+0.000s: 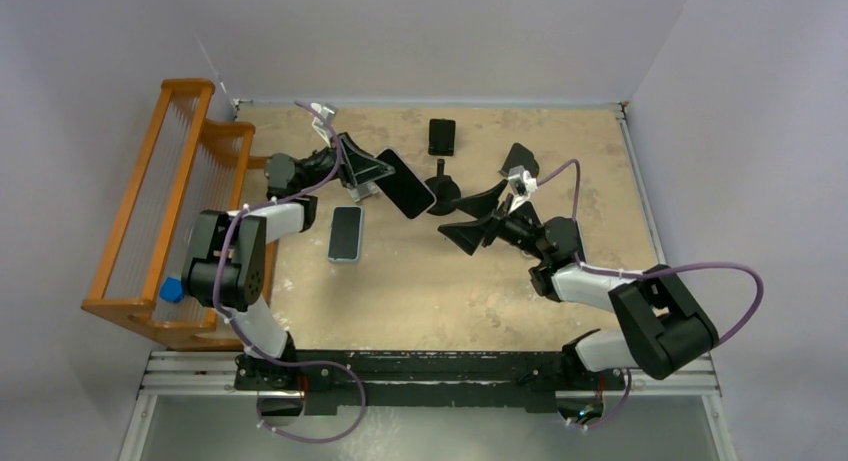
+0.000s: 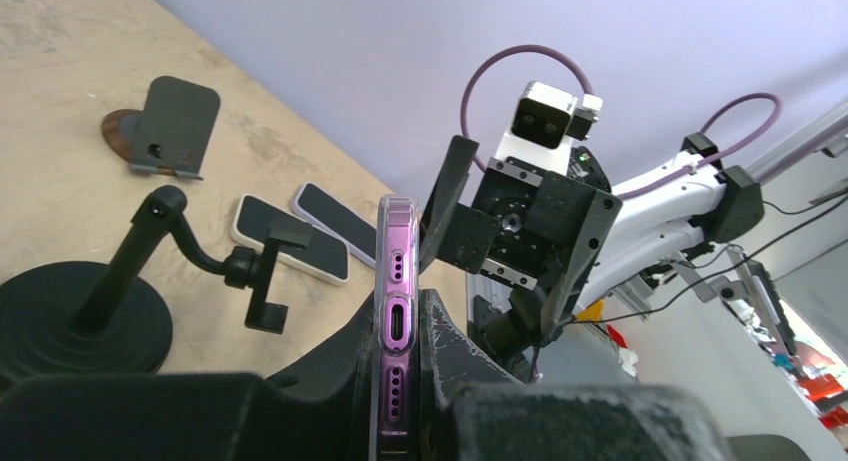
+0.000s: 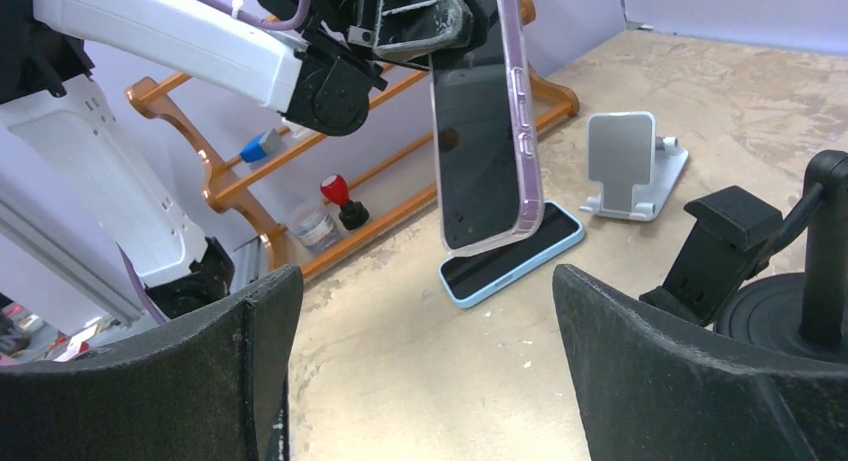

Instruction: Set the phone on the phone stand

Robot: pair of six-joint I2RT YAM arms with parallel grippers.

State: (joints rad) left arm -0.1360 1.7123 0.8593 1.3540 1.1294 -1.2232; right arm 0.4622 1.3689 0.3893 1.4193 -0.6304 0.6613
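Sandy-beige bench (image 1: pixel 420 301): black gooseneck phone stand with round weighted base (image 1: pixel 443 192) sits mid-bench, right tool (image 1: pixel 478 216) spread wide and empty just beside it, left tool (image 1: pixel 383 176) clamped on the black-screened phone in a clear purple case (image 1: pixel 405 183), held in the air near the stand's left side. My read for the placement: bring the phone's lower edge over the stand's small clamp cradle (image 2: pixel 262 291), square it up, lower slowly, and let go only once it's seated; the right tool could steady the base. Phone is slim and glossy, rounded corners, port and speaker holes on the gripped end.
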